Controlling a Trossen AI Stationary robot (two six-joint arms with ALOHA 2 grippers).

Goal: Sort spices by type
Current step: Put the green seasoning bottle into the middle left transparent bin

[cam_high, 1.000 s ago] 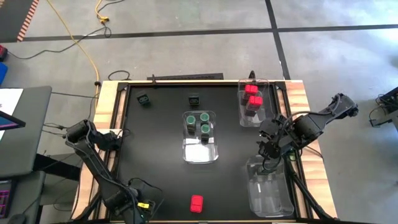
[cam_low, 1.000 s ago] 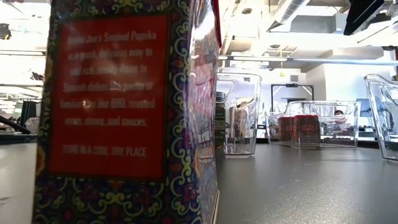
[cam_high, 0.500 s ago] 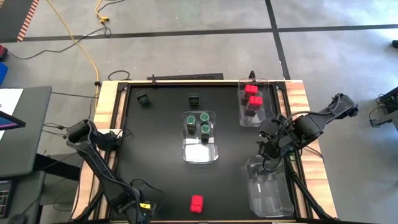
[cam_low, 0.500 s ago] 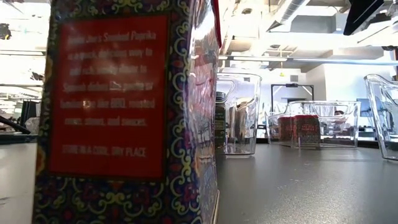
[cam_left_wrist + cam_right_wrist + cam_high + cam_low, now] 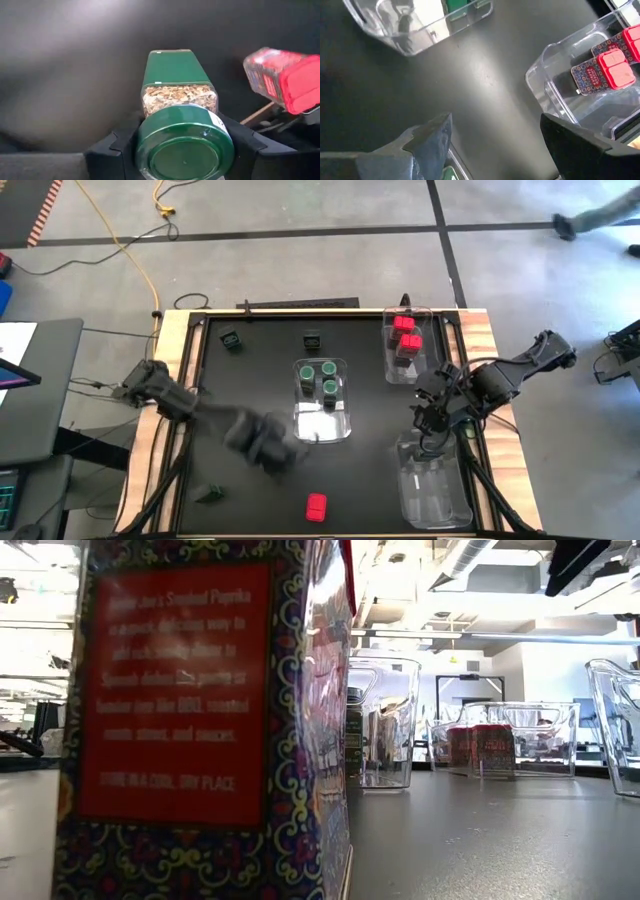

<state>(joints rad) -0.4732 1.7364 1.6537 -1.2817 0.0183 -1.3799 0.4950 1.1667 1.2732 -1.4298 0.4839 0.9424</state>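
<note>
Spices, status by location. My left gripper (image 5: 184, 150) is pinching a green-lidded jar (image 5: 181, 117) by its cap: square green body, clear shoulder showing coarse flakes inside. From above, the left arm is a blur over the black mat (image 5: 250, 370), left of the middle bin (image 5: 322, 425), so I cannot place the jar more finely than that.

Open room: the mat's centre-left is bare, as is the strip between the middle bin and the right gripper.

Counts from overhead:
- middle bin, clear plastic: three round green-topped jars (image 5: 321, 376) at its far end.
- far right bin (image 5: 404, 365): red boxes (image 5: 405, 332), at least two; I cannot count further.
- near right bin (image 5: 432, 490): clear; I cannot tell its contents.
- loose on the mat: one red box (image 5: 316, 507) near the front edge, two dark jars (image 5: 231, 339) near the back edge and one near the front left corner.

The red box fills the low view, patterned border, printed label.

My right gripper (image 5: 432, 420) waits over the near right bin's far end, fingers spread apart with nothing between them.
</note>
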